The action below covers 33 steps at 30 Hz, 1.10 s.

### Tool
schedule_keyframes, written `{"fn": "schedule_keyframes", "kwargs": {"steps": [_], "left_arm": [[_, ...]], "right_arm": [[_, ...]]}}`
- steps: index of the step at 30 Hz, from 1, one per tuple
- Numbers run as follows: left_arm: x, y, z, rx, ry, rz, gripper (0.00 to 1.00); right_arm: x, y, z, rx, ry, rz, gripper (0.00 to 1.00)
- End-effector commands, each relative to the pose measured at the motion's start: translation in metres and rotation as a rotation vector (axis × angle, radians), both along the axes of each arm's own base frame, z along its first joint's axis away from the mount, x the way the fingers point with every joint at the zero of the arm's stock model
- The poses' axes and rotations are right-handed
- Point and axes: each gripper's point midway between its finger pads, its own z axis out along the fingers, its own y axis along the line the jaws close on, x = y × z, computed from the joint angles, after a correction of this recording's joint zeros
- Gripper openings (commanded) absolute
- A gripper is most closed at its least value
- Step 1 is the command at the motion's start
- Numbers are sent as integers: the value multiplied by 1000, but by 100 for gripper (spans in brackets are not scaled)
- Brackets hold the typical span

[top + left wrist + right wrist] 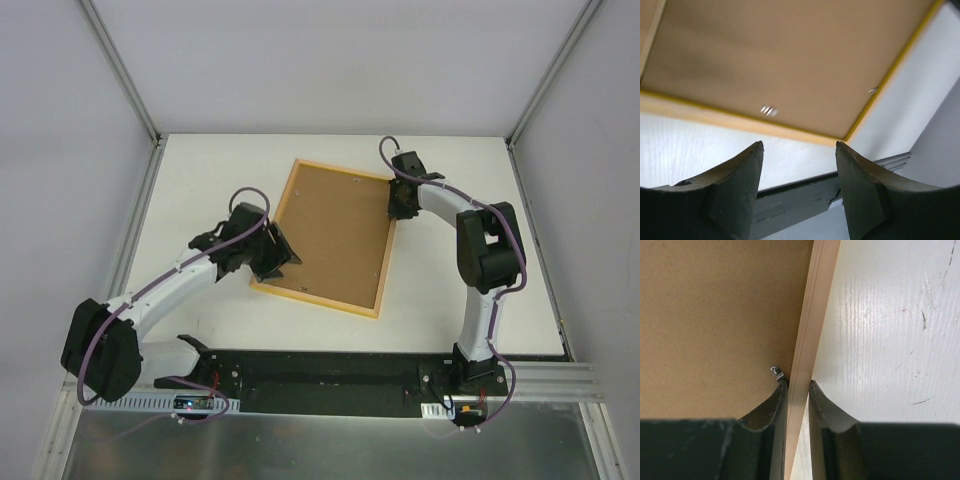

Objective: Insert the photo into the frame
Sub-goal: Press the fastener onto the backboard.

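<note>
The frame [316, 299] lies back-up on the table, its light wood rails around a brown hardboard backing panel [335, 230]. The photo is hidden. My right gripper [400, 205] is shut on the frame's right rail [815, 315]: one finger is on the panel side by a small metal tab [776, 372], the other on the table side. My left gripper [285, 250] is open and empty at the frame's left edge, near its near corner. In the left wrist view its fingertips [756, 150] stand just short of the rail [715, 117], not touching it.
White table [200, 180] with grey walls and aluminium posts at the back corners. The black base rail [330, 370] runs along the near edge and shows in the left wrist view [800, 197]. The backing panel shows in both wrist views [790, 60] [715, 315].
</note>
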Motion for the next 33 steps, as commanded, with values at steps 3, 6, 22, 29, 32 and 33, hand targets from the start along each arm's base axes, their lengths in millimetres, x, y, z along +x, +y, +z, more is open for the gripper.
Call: {"fn": "schedule_keyframes", "kwargs": {"steps": [3, 6, 22, 29, 32, 33], "left_arm": [[90, 21, 61, 133, -219, -48, 59], [134, 45, 63, 252, -228, -31, 63], [227, 68, -18, 455, -80, -92, 67], [228, 75, -41, 473, -34, -96, 66], [228, 79, -45, 481, -25, -100, 65], [227, 80, -48, 486, -19, -100, 65]], "right_arm": [[-19, 7, -6, -22, 65, 126, 0], [-21, 13, -2, -16, 61, 155, 0], [-33, 48, -3, 31, 80, 277, 1], [-34, 54, -5, 40, 95, 295, 0], [-32, 55, -7, 42, 100, 292, 1], [-32, 54, -8, 40, 103, 289, 0]]}}
